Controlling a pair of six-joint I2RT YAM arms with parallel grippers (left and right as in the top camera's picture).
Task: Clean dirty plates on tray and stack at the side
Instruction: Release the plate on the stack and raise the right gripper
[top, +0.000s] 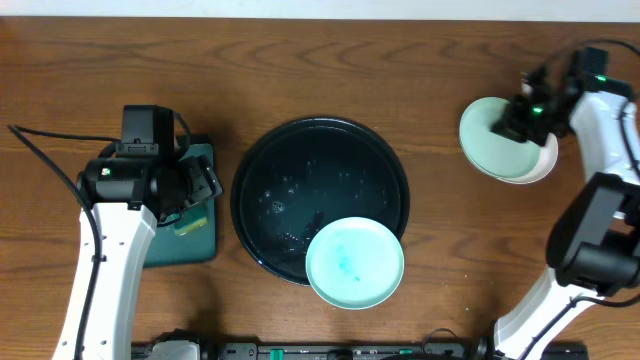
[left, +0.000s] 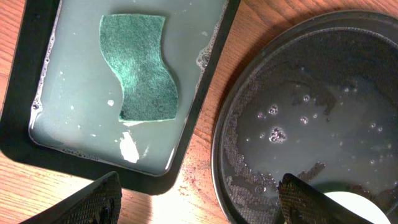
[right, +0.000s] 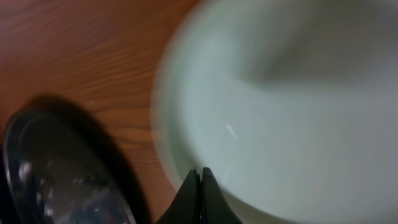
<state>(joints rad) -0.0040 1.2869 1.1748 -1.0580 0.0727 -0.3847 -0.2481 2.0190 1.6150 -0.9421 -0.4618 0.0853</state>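
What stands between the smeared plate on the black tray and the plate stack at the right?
Nothing visible: bare table lies between them. The smeared plate overlaps the rim of the tray; the right end effector, shut, is over the stack.

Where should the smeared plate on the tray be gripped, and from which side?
Probably at its rim on the robot's right, where the plate overhangs the rim of the tray. The wall does not block that edge, so one finger could slip beneath it. Bring the right tool in low from the right, which leaves the smeared centre free for wiping.
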